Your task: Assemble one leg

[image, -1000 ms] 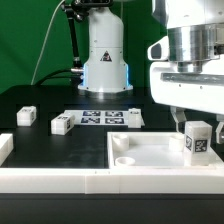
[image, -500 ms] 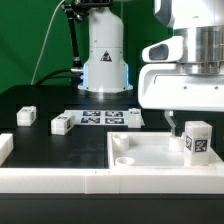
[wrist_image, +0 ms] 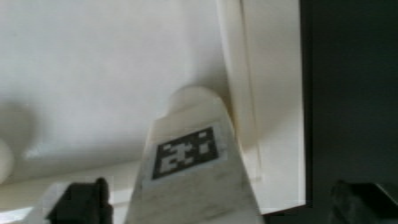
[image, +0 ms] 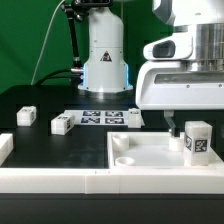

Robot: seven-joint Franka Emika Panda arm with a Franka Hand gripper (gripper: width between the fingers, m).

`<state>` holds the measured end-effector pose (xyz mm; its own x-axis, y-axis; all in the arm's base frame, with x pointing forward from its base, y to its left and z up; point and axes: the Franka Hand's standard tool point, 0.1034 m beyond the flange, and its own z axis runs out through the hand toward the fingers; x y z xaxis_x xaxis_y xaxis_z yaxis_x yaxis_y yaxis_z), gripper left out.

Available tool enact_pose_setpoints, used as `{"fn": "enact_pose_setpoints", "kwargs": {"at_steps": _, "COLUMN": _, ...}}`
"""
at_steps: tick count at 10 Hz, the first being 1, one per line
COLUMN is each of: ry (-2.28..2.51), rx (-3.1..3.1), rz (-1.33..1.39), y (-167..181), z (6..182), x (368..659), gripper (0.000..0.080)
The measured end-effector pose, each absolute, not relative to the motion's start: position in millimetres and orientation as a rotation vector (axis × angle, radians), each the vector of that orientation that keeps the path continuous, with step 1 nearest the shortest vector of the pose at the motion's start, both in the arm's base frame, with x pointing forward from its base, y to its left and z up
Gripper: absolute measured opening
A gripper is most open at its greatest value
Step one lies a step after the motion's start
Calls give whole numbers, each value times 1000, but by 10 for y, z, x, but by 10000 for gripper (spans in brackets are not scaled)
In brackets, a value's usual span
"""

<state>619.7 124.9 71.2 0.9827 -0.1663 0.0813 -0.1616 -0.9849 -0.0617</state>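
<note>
A leg (image: 197, 140), a small white block with a tag on its face, stands upright in the near right corner of the large white square panel (image: 150, 150). My gripper (image: 188, 122) hangs just above and around it; one dark finger (image: 170, 126) shows on the leg's left. In the wrist view the leg (wrist_image: 192, 160) rises between the two dark fingertips (wrist_image: 79, 202), with a gap on each side. The gripper (wrist_image: 222, 205) is open and holds nothing.
Three more legs lie on the black table: two at the exterior view's left (image: 26, 116) (image: 62, 124) and one (image: 134, 118) beside the marker board (image: 100, 119). A white wall (image: 55, 180) runs along the front. The robot base (image: 105, 60) stands behind.
The gripper has turned in place and its body looks larger. The leg has stayed upright on the panel.
</note>
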Motion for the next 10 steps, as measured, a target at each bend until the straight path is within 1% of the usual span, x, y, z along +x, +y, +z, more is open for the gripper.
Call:
{"fn": "enact_pose_setpoints", "kwargs": {"at_steps": 1, "ry": 255, "rx": -3074, "rz": -133, "y": 1245, "z": 711, "x": 6197, "gripper": 532}}
{"fn": "enact_pose_setpoints", "kwargs": {"at_steps": 2, "ry": 259, "rx": -3076, "rz": -133, "y": 1222, "z": 709, "x": 6198, "gripper": 348}}
{"fn": "enact_pose_setpoints", "kwargs": {"at_steps": 3, "ry": 264, "rx": -3076, "rz": -133, "y": 1210, "z": 708, "x": 6198, "gripper": 290}}
{"fn": "enact_pose_setpoints", "kwargs": {"at_steps": 6, "ry": 341, "rx": -3065, "rz": -136, "y": 1203, "z": 707, "x": 6201, "gripper": 290}}
{"fn": "enact_pose_setpoints", "kwargs": {"at_steps": 8, "ry": 655, "rx": -3007, "rz": -155, "y": 1150, "z": 704, "x": 6197, "gripper": 290}}
{"fn": "enact_pose_setpoints", "kwargs": {"at_steps": 10, "ry": 849, "rx": -2960, "rz": -164, "y": 1051, "z": 701, "x": 6178, "gripper": 290}}
